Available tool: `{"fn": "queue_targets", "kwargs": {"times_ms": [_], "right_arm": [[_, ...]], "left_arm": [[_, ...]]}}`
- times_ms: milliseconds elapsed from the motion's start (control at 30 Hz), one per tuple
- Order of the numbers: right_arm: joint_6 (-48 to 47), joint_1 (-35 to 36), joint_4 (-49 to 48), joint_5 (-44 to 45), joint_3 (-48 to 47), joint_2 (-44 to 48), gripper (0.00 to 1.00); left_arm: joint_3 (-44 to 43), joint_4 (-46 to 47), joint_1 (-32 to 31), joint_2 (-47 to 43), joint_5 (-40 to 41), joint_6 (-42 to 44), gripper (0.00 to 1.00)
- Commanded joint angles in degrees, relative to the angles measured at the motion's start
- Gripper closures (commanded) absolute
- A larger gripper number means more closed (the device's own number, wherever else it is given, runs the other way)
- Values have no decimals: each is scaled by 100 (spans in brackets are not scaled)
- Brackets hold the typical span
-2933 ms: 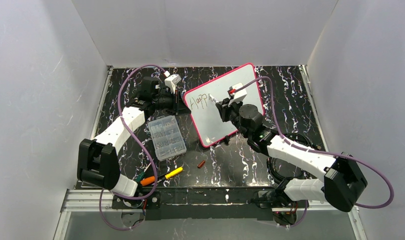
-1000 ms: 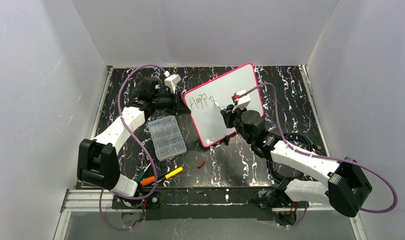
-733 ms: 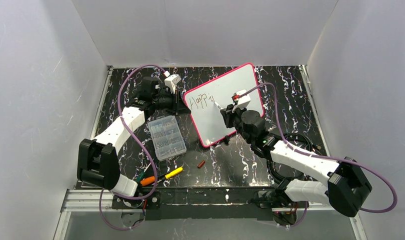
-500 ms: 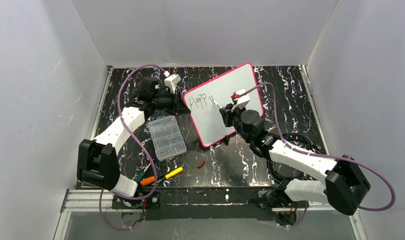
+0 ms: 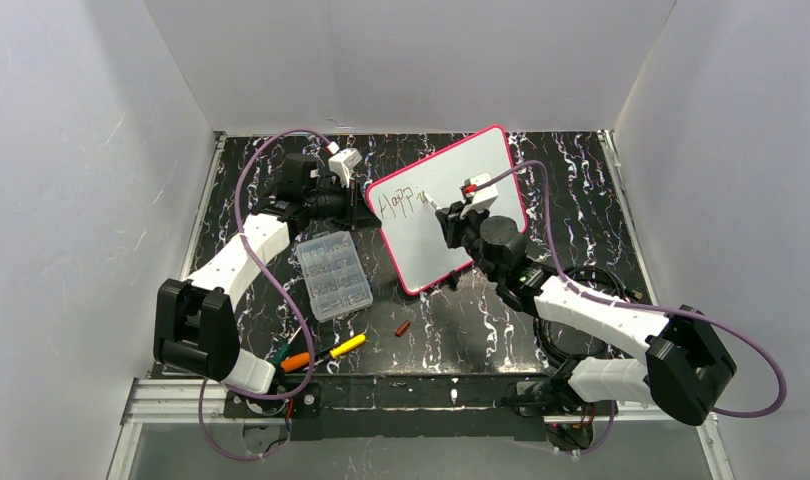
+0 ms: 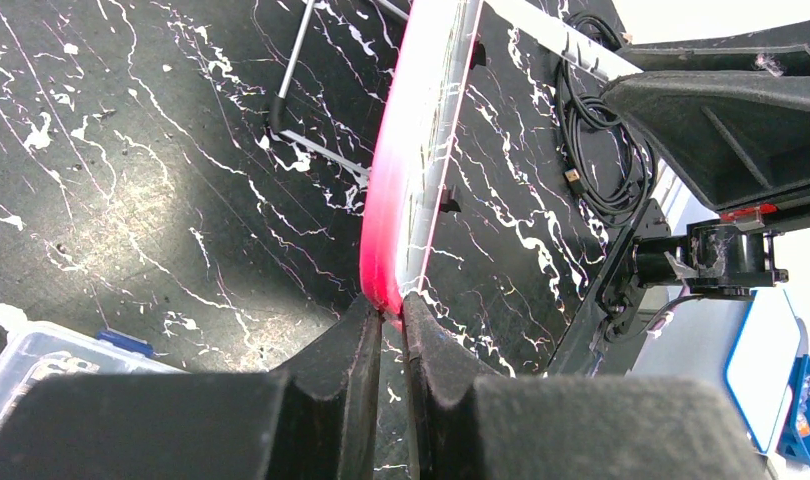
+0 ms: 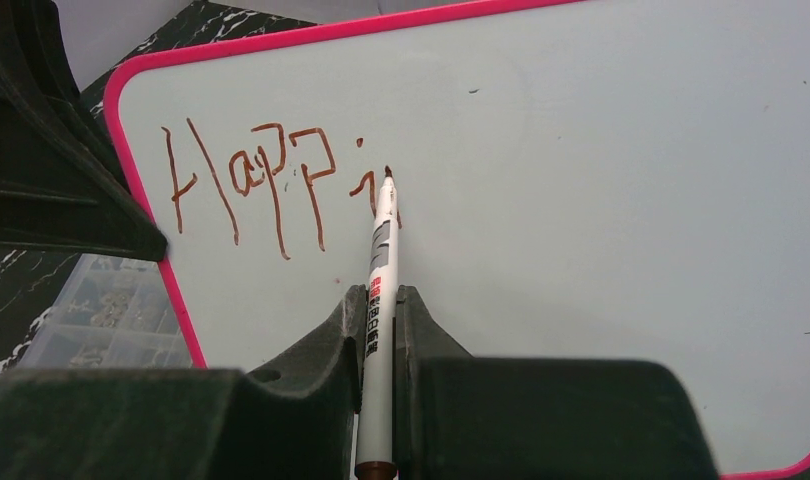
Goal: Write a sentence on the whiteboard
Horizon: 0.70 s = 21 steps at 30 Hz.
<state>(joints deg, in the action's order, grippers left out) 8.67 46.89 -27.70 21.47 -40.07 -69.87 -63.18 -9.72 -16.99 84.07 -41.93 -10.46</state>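
Much blank whiteboard (image 7: 631,150) past sentence (image 7: 246,182)

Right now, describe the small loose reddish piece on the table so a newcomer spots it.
Start at the pink-rimmed whiteboard in the middle. Just in front of its nearest corner lies the reddish piece, alone. It is shorter and darker than the yellow-handled tool to its left.

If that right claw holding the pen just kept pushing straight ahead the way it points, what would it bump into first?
The whiteboard. The marker held in the right gripper leads, and its tip is at or nearly on the white face, just right of the unfinished sentence.
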Motion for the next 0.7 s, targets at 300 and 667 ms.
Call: {"fn": "queue_targets", "kwargs": {"times_ms": [300,667], "right_arm": [[-172,-5,-66,580,-299,-141,99],[-62,-5,178,459,-116,-57,99]], "left_arm": [[-35,-189,-76,-365,-218,157,100],[-32,-189,-76,-370,-199,166,100]]}}
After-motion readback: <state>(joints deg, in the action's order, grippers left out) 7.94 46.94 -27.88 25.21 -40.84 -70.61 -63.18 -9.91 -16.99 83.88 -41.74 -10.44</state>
